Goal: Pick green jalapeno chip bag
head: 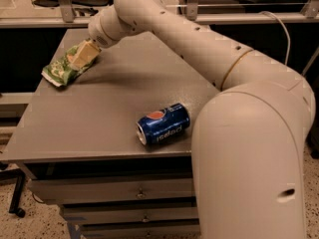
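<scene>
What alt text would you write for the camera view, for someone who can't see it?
A white robot arm stretches across a grey table, its pincer at the crinkled green jalapeno chip bag near the far left edge. A blue Pepsi can lies on its side near the front edge, apart from the bag.

Warm, fairly dim overhead light. The cream plastic gripper [82, 58] in the upper left and its white arm [199, 44] cast a soft shadow across the matte grey tabletop [99, 118].
</scene>
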Motion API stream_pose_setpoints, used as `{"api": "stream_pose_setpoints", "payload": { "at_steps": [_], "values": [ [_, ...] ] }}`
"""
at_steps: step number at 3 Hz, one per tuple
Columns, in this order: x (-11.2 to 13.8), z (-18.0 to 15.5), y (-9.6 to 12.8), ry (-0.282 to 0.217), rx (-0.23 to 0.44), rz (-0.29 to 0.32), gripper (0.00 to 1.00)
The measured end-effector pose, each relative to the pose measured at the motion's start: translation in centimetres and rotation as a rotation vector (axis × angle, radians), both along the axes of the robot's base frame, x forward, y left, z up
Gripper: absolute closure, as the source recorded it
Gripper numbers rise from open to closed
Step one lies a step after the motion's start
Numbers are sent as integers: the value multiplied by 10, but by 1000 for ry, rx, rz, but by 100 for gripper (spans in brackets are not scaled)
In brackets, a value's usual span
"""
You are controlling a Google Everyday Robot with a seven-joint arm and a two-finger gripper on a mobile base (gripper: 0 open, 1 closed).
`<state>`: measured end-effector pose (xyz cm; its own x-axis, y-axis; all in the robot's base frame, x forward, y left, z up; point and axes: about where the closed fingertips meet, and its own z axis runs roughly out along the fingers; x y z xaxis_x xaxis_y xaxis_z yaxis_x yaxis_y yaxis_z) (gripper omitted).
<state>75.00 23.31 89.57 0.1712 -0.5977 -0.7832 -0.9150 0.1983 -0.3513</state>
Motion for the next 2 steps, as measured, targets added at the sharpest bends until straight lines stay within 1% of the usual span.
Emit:
{"api": "stream_pose_setpoints", "payload": {
  "at_steps": [1, 2],
  "values": [
    [8, -11, -3, 21, -12, -23, 0],
    [10, -26, 0, 53, -15, -27, 0]
  ]
}}
